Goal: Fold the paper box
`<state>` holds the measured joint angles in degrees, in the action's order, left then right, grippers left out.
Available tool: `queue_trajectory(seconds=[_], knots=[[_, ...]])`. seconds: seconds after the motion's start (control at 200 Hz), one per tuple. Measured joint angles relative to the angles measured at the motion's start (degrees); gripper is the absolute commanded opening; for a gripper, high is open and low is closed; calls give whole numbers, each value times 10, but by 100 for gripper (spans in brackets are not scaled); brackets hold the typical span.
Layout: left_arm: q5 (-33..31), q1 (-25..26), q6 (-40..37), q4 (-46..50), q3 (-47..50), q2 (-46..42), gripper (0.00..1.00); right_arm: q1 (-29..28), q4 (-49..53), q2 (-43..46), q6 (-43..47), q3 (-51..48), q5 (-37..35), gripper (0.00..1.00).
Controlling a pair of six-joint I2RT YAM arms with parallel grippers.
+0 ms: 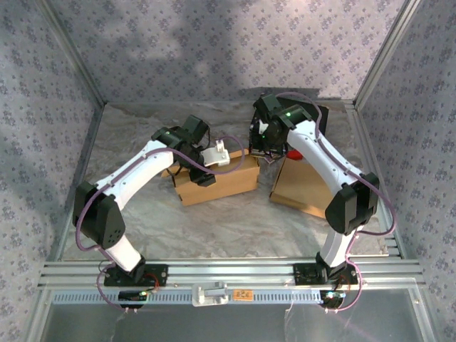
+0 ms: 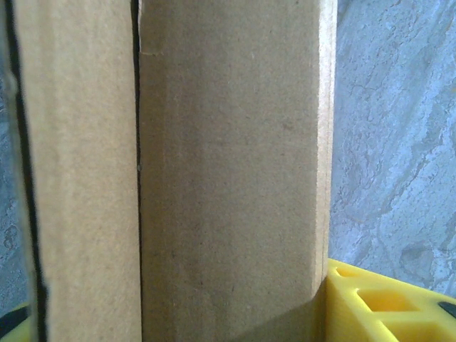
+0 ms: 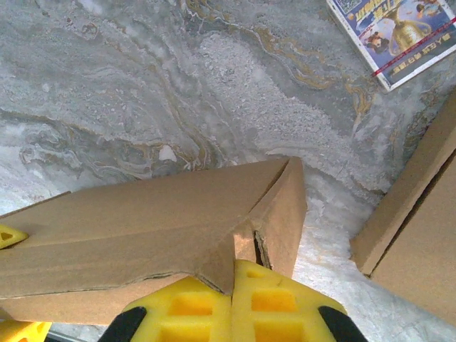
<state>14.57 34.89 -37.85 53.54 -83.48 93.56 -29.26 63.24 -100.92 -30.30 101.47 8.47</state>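
The brown paper box (image 1: 221, 184) lies mid-table on the grey marbled top. My left gripper (image 1: 214, 158) sits over its top left part. In the left wrist view, cardboard panels (image 2: 228, 178) stand between the widely spread yellow fingers (image 2: 385, 306); the right finger touches the panel's edge. My right gripper (image 1: 265, 151) is at the box's right end. In the right wrist view its yellow fingers (image 3: 185, 306) are pressed together, and a corner of the box's top flap (image 3: 128, 221) runs into the seam between them.
A second flat piece of cardboard (image 1: 299, 187) lies to the right of the box, under the right arm; it is also at the edge of the right wrist view (image 3: 420, 214). A printed card (image 3: 395, 32) lies farther back. Patterned walls close in the table.
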Motion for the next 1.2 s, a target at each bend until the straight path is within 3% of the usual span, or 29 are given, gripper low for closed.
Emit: queue_trajectory(seconds=[0.27, 0.64, 1.204], knots=[[0, 0, 0, -1, 0, 0, 57, 6, -30, 11, -2, -38, 8, 0], [5, -4, 0, -6, 0, 0, 59, 3, -138, 102, 43, -170, -9, 0], [6, -26, 68, -56, 59, -50, 71, -45, -221, 153, 74, -247, -86, 0]])
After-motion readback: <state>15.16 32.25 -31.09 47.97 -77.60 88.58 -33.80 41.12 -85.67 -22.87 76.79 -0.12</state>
